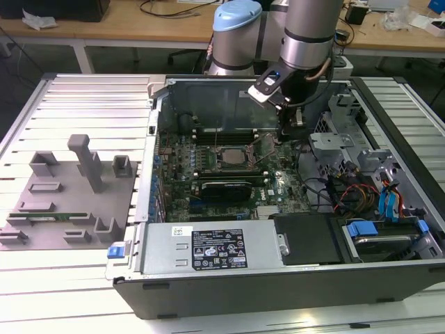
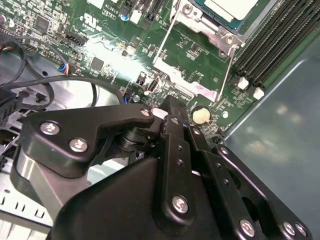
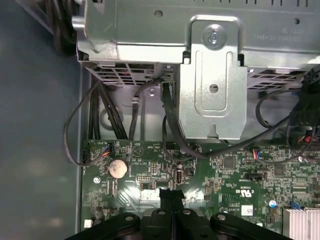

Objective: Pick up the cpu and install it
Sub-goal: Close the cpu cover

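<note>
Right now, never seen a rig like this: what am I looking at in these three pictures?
A single robot arm reaches into an open computer case lying on a slatted table. The exterior view comes from a camera off the arm; both wrist views come from cameras riding near its wrist, looking past the gripper at the green motherboard. The jaws look closed together, with nothing visible between them. The cpu, the shiny square chip, already lies in its socket; the gripper hovers beside it. On the exterior view's left, a grey fixture tray holds a green memory stick.
</note>
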{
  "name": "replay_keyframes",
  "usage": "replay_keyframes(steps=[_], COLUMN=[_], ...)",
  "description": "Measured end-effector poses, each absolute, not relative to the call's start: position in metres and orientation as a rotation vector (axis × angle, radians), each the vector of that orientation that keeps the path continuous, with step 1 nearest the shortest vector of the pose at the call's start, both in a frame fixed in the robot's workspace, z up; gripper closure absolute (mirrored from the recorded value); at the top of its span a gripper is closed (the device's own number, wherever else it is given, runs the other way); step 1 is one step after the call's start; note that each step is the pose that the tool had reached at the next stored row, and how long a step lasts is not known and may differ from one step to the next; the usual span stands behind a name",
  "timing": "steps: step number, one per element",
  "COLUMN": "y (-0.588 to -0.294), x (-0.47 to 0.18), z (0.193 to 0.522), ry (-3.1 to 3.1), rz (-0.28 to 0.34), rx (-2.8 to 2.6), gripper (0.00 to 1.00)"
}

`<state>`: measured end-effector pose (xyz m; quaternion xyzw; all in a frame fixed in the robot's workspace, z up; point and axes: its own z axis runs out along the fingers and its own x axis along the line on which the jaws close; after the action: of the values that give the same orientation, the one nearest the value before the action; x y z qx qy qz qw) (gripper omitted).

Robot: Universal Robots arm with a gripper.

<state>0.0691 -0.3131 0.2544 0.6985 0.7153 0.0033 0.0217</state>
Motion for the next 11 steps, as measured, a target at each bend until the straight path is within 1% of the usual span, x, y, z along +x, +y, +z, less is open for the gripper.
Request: replay_keyframes(steps=[5, 11], y=[-0.313, -0.313], x=[0.070, 0.070], z=[0.243, 0.243], ry=[2.218, 2.218], rz=[0.007, 0.007], rx=[2.166, 2.166], gripper=[0.89, 0.89])
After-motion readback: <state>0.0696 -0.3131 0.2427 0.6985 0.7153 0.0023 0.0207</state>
